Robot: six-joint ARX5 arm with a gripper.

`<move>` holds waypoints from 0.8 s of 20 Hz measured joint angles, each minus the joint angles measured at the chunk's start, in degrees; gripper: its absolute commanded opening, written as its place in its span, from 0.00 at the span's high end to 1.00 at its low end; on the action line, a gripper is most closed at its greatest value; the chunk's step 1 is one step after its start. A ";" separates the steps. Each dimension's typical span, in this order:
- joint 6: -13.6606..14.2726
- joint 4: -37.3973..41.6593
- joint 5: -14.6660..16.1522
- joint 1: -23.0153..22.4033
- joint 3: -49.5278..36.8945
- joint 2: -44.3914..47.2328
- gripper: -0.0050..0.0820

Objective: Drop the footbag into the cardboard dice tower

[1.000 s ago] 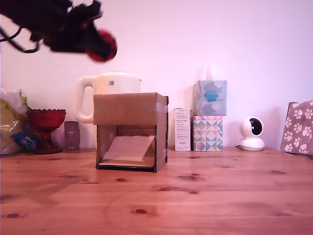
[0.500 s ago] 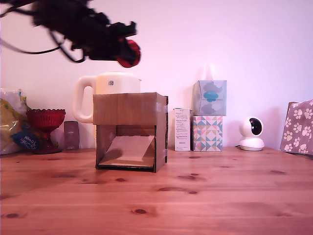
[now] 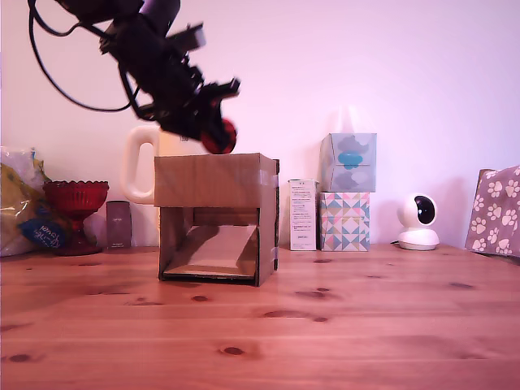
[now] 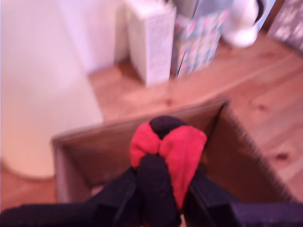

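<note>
The footbag [image 3: 220, 137], a small red and black ball, is held in my gripper [image 3: 213, 134] just above the top of the cardboard dice tower [image 3: 216, 218]. In the wrist view the footbag [image 4: 168, 151] sits between my black fingers [image 4: 203, 194], directly over the tower's open top [image 4: 142, 151]. The gripper [image 4: 163, 189] is shut on the ball. The brown box stands on the wooden table, and its cut-out front shows a slanted ramp [image 3: 215, 248].
A white kettle [image 3: 146, 158] stands behind the tower. A red goblet [image 3: 76, 213] and a bag are at the exterior view's left. A white carton [image 3: 303, 214], stacked tissue boxes [image 3: 347, 192], a small camera [image 3: 418, 222] and a paw-print box [image 3: 496, 211] line the back right.
My arm has swung down and to the exterior view's right, bringing the held footbag from high up at the left to just over the tower's top.
</note>
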 measured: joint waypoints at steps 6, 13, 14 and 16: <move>0.52 -2.73 -0.28 0.00 3.06 -0.04 0.05; 1.20 -13.88 1.16 -0.24 7.76 -0.13 0.90; 1.22 -15.06 2.80 -0.24 7.76 -0.13 0.93; 1.53 -16.44 5.64 -0.31 7.76 -0.15 0.97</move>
